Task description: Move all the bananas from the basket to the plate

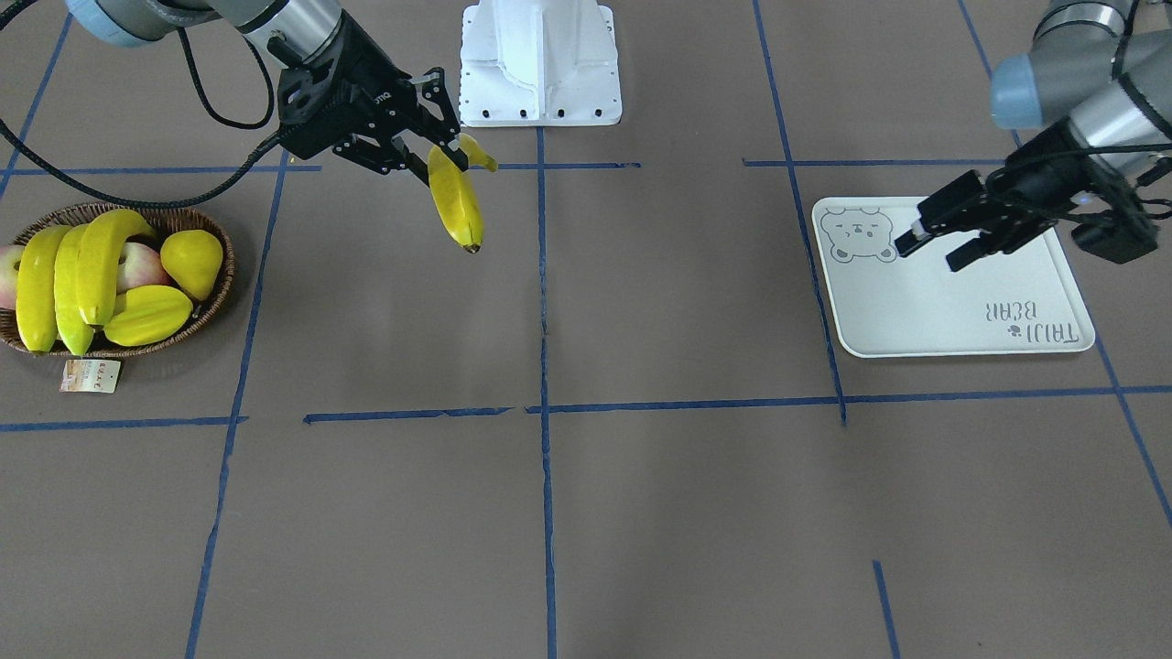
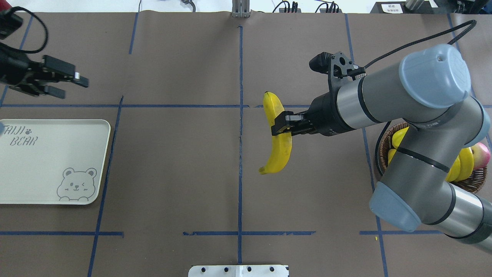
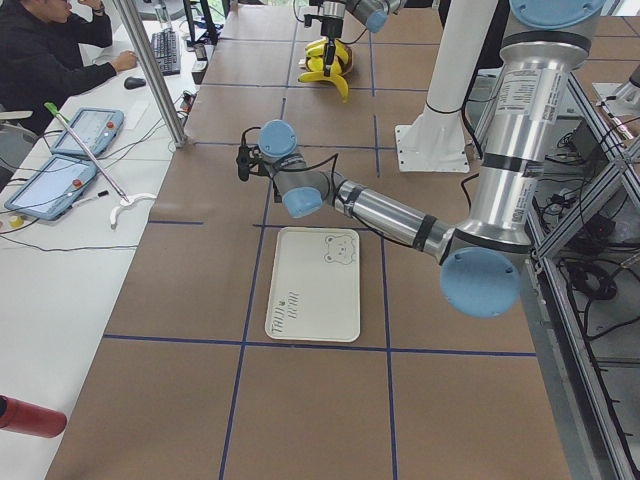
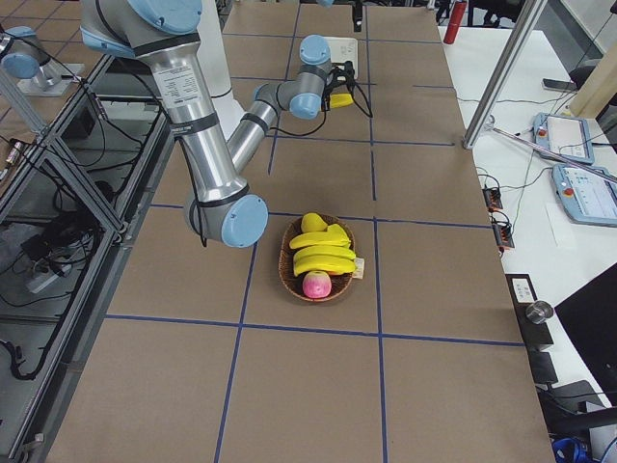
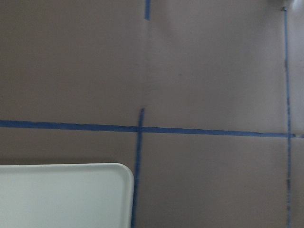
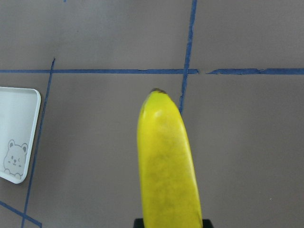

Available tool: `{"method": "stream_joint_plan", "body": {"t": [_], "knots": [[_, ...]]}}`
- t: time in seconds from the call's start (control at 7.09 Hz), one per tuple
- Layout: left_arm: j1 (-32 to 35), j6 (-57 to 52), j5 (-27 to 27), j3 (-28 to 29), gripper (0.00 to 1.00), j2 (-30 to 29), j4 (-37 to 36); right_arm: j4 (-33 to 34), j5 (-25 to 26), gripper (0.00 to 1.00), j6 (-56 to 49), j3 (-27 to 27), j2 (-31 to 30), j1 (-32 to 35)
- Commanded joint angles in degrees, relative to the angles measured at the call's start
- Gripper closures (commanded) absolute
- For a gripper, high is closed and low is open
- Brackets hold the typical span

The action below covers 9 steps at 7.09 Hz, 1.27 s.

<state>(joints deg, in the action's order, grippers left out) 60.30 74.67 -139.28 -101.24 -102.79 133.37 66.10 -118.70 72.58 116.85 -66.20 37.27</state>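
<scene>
The right hand (image 1: 438, 151) grips one banana (image 1: 455, 206) in the air above the bench (image 1: 641, 503), three bananas (image 1: 66, 284) lie in the basket (image 1: 220, 275), and the left hand (image 1: 936, 249) hovers, spread wide, near the plate (image 1: 916, 311).

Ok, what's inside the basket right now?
Three bananas, a pear, a star fruit and two pinkish apples, partly under the bananas. Anything beneath the fruit in the basket is covered.

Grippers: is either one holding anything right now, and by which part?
The right gripper clamps one banana across its midsection, both ends free. The left gripper is open and empty.
</scene>
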Motion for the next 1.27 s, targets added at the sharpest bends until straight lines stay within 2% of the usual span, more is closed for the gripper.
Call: {"method": "stream_joint_plan", "body": {"t": [0.0, 0.14, 0.42, 0.7, 1.13], "knots": [[-10.1, 18.9, 11.7, -0.4, 0.01, -5.6, 9.8, -3.1, 4.6, 0.99, 3.5, 0.1, 0.2, -2.9], [-11.6, 25.4, 13.2, 0.0, 0.01, -7.1, 14.7, -3.1, 5.1, 0.99, 3.7, 0.0, 0.3, -3.5], [-14.5, 35.3, 14.1, -0.2, 0.01, -13.5, 15.4, -3.1, 5.4, 0.99, 3.7, -0.3, 1.8, -4.9], [-19.8, 36.2, 18.6, -1.0, 0.03, -15.2, 15.3, -3.1, 8.6, 0.99, 3.6, -0.7, 3.3, -7.5], [-27.4, 36.2, 27.8, -0.1, 0.03, -17.4, 15.0, -3.1, 9.1, 0.99, 3.5, -1.0, 4.0, -8.3]]}}
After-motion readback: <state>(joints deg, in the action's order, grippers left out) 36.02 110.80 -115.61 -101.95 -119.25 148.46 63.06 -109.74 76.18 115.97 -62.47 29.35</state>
